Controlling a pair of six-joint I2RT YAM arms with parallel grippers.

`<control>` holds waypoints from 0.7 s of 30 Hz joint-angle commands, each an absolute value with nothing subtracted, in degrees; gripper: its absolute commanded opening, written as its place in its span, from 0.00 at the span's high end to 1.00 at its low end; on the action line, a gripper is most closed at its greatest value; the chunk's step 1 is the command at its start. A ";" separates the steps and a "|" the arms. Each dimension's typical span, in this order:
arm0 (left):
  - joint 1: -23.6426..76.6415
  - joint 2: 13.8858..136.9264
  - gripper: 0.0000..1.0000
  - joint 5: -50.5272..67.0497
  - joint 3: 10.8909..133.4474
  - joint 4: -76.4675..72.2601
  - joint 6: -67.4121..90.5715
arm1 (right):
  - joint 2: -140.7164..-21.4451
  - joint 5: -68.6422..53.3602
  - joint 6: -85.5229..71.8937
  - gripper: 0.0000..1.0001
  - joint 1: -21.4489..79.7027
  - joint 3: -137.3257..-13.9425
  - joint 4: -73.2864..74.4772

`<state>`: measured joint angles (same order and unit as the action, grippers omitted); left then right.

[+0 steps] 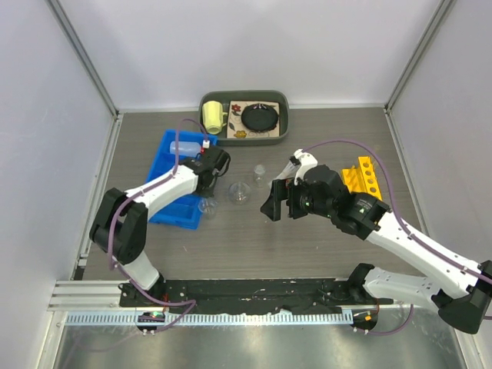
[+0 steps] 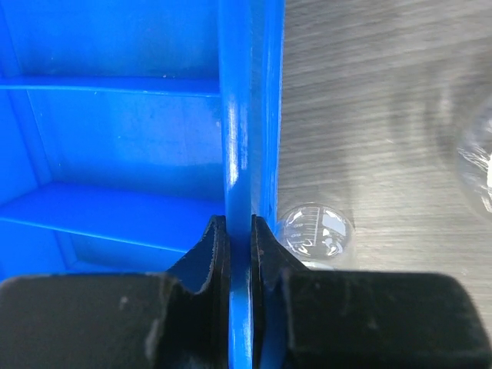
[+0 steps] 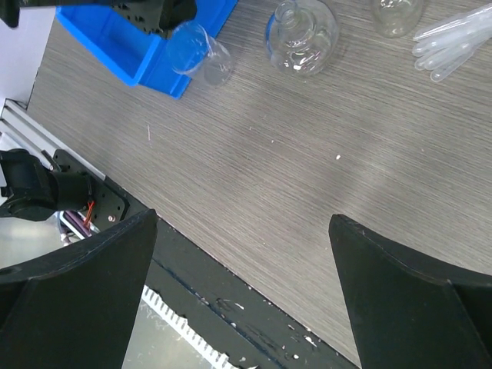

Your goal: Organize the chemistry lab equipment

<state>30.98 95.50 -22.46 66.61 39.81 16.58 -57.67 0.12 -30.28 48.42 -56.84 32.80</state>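
My left gripper is shut on the right wall of the blue bin; in the left wrist view the jaws pinch the blue wall. A white red-capped squeeze bottle lies in the bin. A clear beaker stands just outside the bin. A round flask and a smaller flask stand mid-table, with clear pipettes beside them. The yellow tube rack lies at the right. My right gripper is open and empty above bare table.
A green tray at the back holds a yellow mug and a round black disc. The black base rail runs along the near table edge. White walls enclose the table.
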 commanded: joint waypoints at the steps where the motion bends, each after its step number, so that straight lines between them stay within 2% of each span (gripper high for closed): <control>1: 36.99 97.82 1.00 -15.91 65.92 39.46 18.72 | -55.81 2.46 -30.85 0.00 48.87 -59.77 34.71; 21: 52.37 91.15 1.00 -12.48 58.28 32.96 26.10 | -57.21 8.34 -30.94 0.00 48.87 -62.66 43.32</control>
